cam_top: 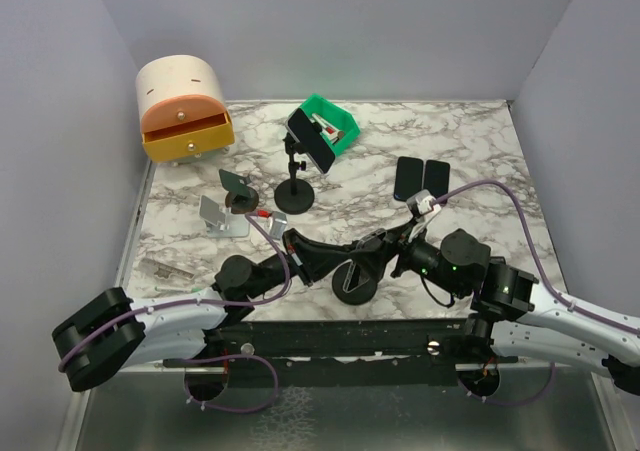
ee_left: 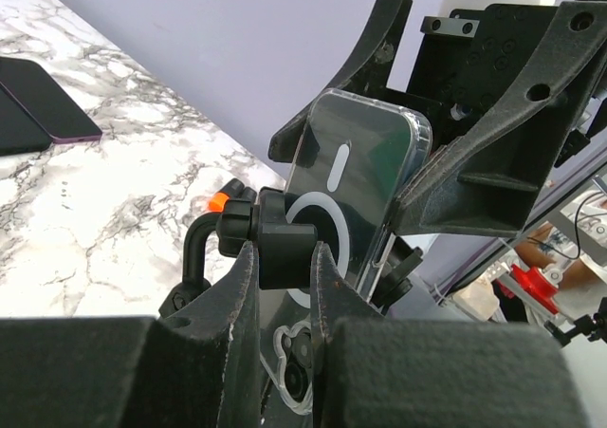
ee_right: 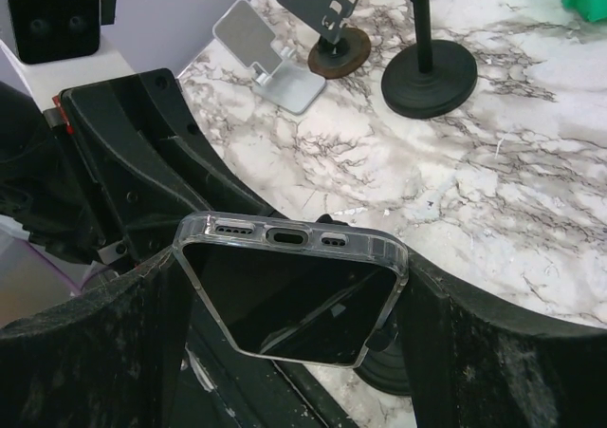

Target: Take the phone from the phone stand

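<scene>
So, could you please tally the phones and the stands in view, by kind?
Phones: 4
Stands: 4
Total: 8

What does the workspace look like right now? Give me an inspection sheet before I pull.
Surface: marble tabletop, white with grey veins.
Job's things: phone in a clear case, on the phone stand near the arms.
Clutter: second phone on a tall stand; green bin; drawer box; two flat phones; silver stand; round-base stand.
Grippers: left gripper clamps the phone stand's mount; right gripper holds the phone by its two long edges.
Cables: purple cables arc over both arms.
Surroundings: plain grey walls; red and white equipment and cables beyond the table.
</scene>
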Available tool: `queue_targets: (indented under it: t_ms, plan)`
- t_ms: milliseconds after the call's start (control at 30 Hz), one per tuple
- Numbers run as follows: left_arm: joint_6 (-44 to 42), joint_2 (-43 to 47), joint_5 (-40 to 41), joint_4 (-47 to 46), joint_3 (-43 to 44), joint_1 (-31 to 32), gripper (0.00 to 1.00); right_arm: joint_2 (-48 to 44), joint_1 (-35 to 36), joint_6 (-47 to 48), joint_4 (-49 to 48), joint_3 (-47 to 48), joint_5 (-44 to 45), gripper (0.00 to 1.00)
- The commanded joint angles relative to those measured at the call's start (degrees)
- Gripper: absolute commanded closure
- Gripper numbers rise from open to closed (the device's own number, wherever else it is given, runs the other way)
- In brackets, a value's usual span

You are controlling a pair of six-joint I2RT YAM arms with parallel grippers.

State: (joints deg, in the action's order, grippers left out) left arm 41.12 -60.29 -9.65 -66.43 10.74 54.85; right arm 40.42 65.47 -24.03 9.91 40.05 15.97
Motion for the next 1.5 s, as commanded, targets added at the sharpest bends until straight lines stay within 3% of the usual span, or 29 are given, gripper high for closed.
queue_targets:
  t_ms: [0,600,667,800,1067,1100,1133,1467]
  plan:
    - [0.6,-1.2,2.7,-0.6,0.7,-1.1,1.0,-2.0,-0.1,1.9,-3.5,0.5,-3.2,1.0]
    - [-2.2,-2.9,-0.3,3.5,3.4,-1.1,1.0,-4.4,-0.1,0.7,-9.4,2.7,-11.7,1.0]
    - [-2.3,-2.1,0.2,4.4,3.5,-1.1,0.9,-4.1,0.0,0.8,-9.5,4.2,-12.2,1.0]
    - [-3.3,0.0,0.3,7.2,4.1,-1.1,0.56,-3.2,-0.1,2.2,-8.4,8.3,-13.1,1.0]
    - [-5.3,5.8,1.4,13.1,5.8,-1.1,0.21,-1.1,-0.1,5.0,-2.6,16.3,-12.8,1.0]
    - [-5.9,7.1,1.7,14.3,6.1,-1.1,0.07,-1.1,-0.1,5.4,-1.8,17.2,-12.4,1.0]
    - [-6.6,8.3,2.1,15.9,6.6,-1.1,0.02,-1.0,-0.1,5.8,-0.7,18.4,-11.9,1.0]
    - [-21.9,23.3,9.3,32.4,12.5,-1.1,0.01,3.8,-0.1,8.8,13.1,28.9,2.5,1.0]
